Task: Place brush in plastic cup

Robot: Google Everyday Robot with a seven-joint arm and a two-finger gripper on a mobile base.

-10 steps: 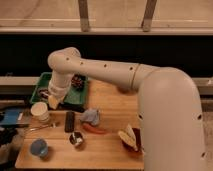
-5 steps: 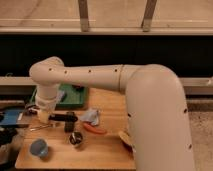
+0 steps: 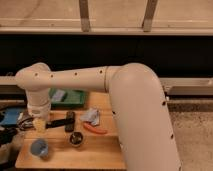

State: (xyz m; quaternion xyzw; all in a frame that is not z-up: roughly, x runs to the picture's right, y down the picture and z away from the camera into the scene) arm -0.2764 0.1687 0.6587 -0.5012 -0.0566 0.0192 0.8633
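The brush [image 3: 56,123] shows as a slim dark stick held in my gripper above the wooden table [image 3: 95,150], just left of the black remote [image 3: 70,121]. The light-blue plastic cup [image 3: 39,148] stands at the table's front left corner. My gripper [image 3: 39,120] hangs from the white arm's wrist [image 3: 38,102] at the table's left side. It is well above the table, at the brush's left end and behind the blue cup. It is closed on the brush.
A small metal tin [image 3: 76,139] stands in front of the remote. A red-orange stick [image 3: 95,130] and a grey cloth [image 3: 91,116] lie to the right. A green tray [image 3: 67,97] sits at the back. Blue clutter [image 3: 10,117] lies off the left edge.
The arm has swung left and down, bringing the gripper from over the green tray to well above the table's left side.
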